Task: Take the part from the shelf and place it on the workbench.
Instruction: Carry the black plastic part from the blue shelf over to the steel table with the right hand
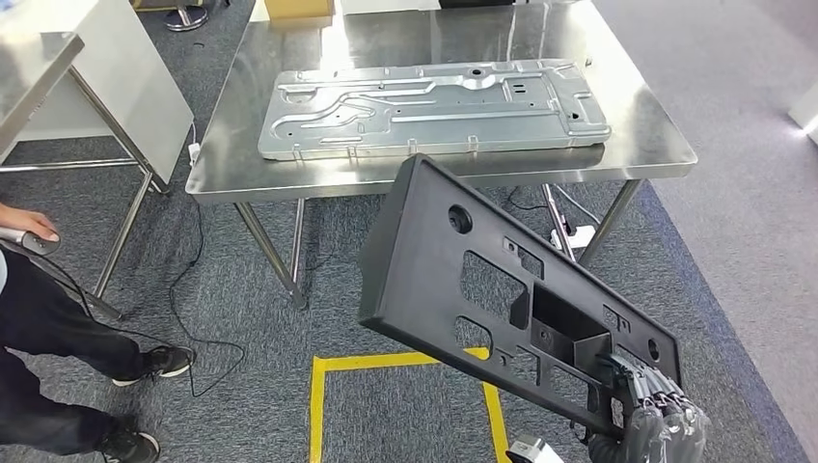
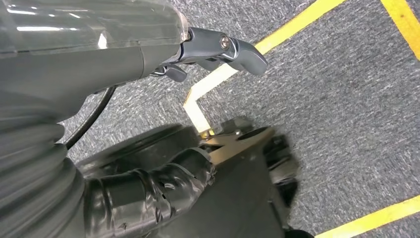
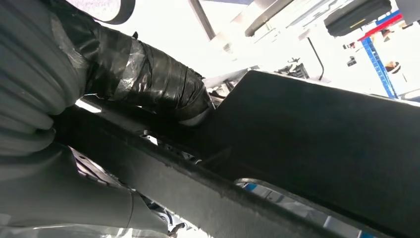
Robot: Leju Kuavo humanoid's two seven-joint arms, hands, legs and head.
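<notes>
A large black plastic panel [image 1: 453, 280] with several cut-outs hangs tilted over the carpet, just short of the workbench's near edge. My right hand [image 1: 656, 415] grips its lower right corner, fingers hooked over the edge. Up close in the right wrist view, the taped thumb [image 3: 148, 84] of my right hand [image 3: 74, 99] presses on the panel [image 3: 322, 139]. The steel workbench [image 1: 637, 125] stands ahead. My left hand [image 2: 99, 74] hangs over the carpet with nothing in it, its fingers [image 2: 223, 49] held apart from the thumb.
A stamped grey metal plate [image 1: 434, 106] covers most of the workbench's middle. A person [image 1: 39, 318] stands at the left beside a second steel table [image 1: 29, 68], one hand [image 1: 24, 224] out. Yellow floor tape [image 1: 318, 405] marks the carpet; cables run under the bench.
</notes>
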